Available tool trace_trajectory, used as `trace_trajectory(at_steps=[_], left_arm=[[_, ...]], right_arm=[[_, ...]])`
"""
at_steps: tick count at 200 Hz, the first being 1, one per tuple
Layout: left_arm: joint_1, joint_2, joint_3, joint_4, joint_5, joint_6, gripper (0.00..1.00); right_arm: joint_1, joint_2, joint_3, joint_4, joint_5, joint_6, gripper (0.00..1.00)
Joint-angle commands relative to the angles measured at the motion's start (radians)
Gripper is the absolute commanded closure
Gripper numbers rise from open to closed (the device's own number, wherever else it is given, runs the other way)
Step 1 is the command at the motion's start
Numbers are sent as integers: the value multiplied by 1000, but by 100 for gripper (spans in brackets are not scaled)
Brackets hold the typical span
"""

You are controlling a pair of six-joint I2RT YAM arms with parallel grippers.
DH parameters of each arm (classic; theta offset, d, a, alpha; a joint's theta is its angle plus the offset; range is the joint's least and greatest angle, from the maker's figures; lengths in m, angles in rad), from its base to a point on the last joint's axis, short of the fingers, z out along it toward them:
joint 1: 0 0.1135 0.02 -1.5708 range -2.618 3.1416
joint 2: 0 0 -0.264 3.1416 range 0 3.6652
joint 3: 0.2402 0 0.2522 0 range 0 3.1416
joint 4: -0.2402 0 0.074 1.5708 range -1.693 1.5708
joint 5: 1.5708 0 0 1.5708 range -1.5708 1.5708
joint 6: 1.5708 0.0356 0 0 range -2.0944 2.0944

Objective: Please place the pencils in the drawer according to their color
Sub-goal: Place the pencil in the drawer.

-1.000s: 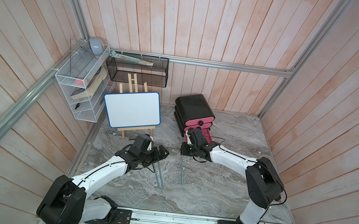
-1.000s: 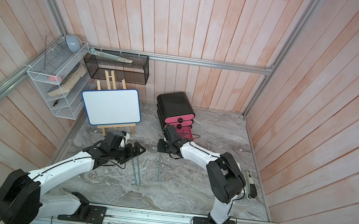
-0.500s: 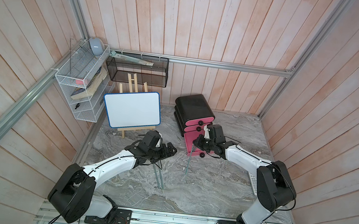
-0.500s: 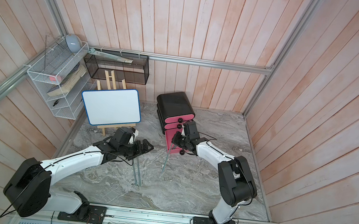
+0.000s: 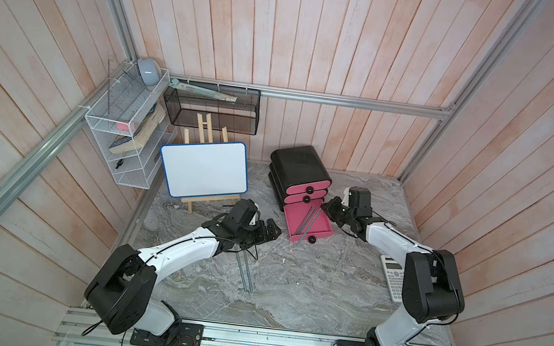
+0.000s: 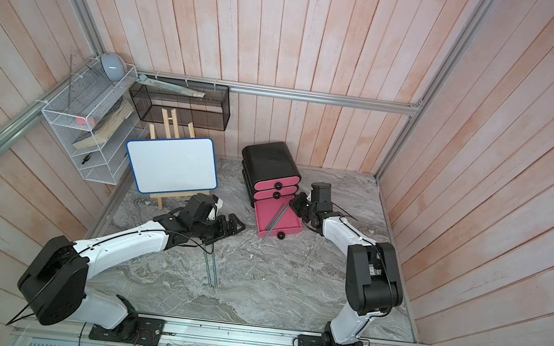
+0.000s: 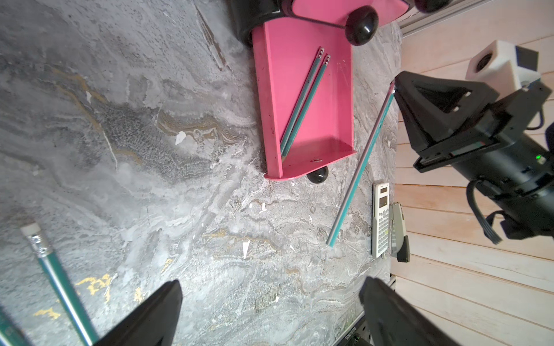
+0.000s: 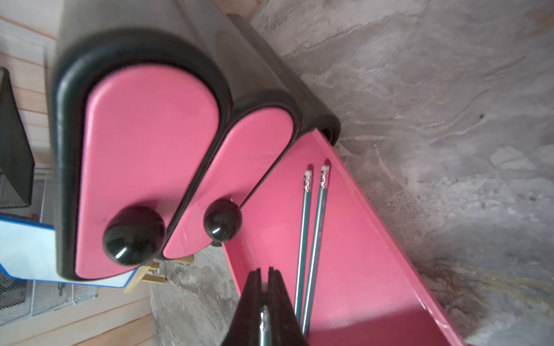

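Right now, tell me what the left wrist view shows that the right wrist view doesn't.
Only the left wrist view: the full length of the held teal pencil, gripped at one end by the right fingers; a calculator; a loose teal pencil on the table; and the left fingers, spread open. Only the right wrist view: the whiteboard corner and the white wire rack. Both: the open pink bottom drawer with two teal pencils lying in it.

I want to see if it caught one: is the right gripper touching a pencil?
Touching. The right wrist view shows the right gripper pinching the teal pencil by its silver ferrule.
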Motion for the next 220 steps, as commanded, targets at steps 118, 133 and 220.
trace_trajectory(at_steps=[118, 133, 220], left_arm=[[-33, 22, 39, -2, -18, -1, 0], [-33, 23, 38, 1, -18, -3, 0], [-39, 31, 33, 17, -16, -11, 0]], right_arm=[[-33, 182, 105, 73, 206, 112, 100], [-29, 195, 113, 77, 205, 101, 100], [54, 211, 124, 49, 199, 17, 84]])
